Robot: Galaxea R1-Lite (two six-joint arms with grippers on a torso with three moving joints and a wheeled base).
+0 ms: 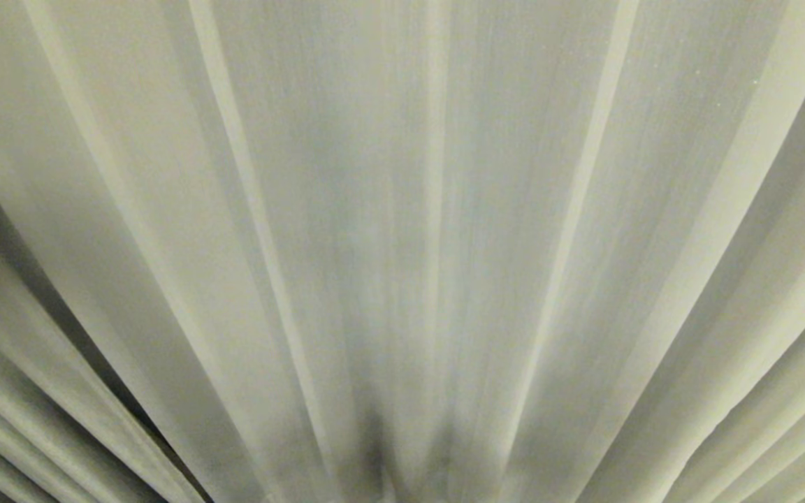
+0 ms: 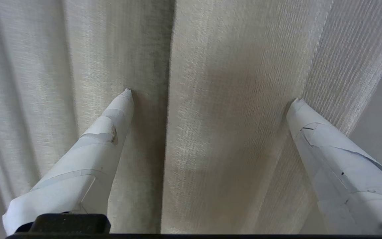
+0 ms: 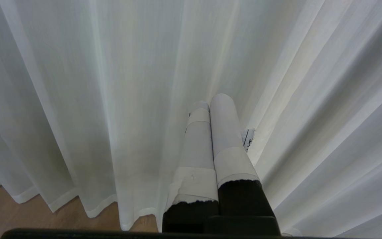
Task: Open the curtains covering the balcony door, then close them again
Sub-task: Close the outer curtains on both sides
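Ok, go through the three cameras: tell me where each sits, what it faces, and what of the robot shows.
Head view: on the robot's head, close against the curtains, pleats fanning out; no arm shows.
Left wrist view: behind the left hand, fingers spread wide with tips at the textured folds, nothing held.
Right wrist view: behind the right hand, fingers pressed together, aimed about level at the white sheer curtain, hem and wooden floor only at the lower left.
Shared: all three look at curtains; no door shows.

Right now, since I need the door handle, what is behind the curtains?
Nothing behind shows: the curtains fill the head view, so any door is hidden. The open left gripper faces a fold; the shut right gripper points about level at the sheer curtain.
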